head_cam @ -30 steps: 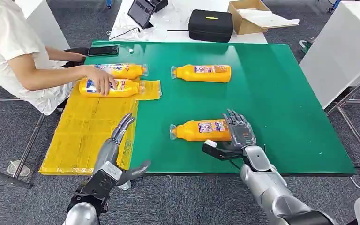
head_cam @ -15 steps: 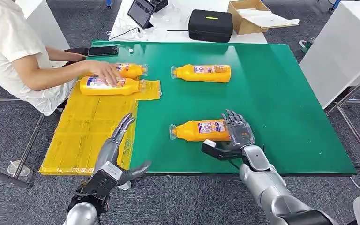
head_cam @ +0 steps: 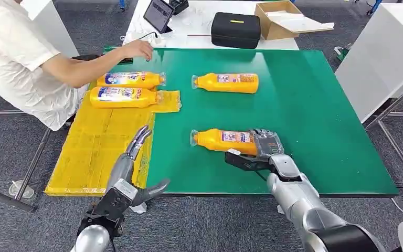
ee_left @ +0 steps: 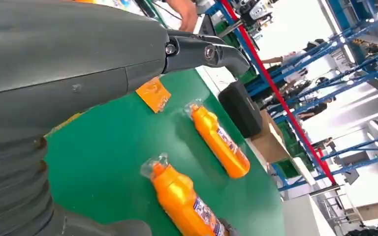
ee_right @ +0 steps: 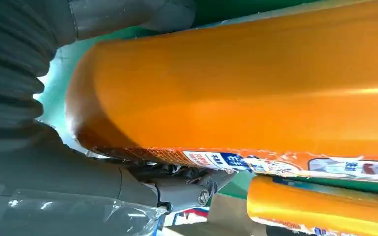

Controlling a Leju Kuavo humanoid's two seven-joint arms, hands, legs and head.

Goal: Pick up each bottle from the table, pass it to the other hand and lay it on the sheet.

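My right hand [head_cam: 266, 148] fingers [head_cam: 265, 137] wrap the near bottle's [head_cam: 223, 140] base, lower centre of frame. My left hand [head_cam: 131, 170] fingers are spread, holding nothing.

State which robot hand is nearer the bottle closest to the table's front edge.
Right. The right hand grips the near bottle at its base; the left hand hovers apart, open, over the yellow sheet.

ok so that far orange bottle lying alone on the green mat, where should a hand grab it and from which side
Grip the far bottle around its wide labelled body, coming down from above. It lies flat on the green mat, cap end toward the yellow sheet, and the neck narrows there, so the middle looks like the steadier hold.
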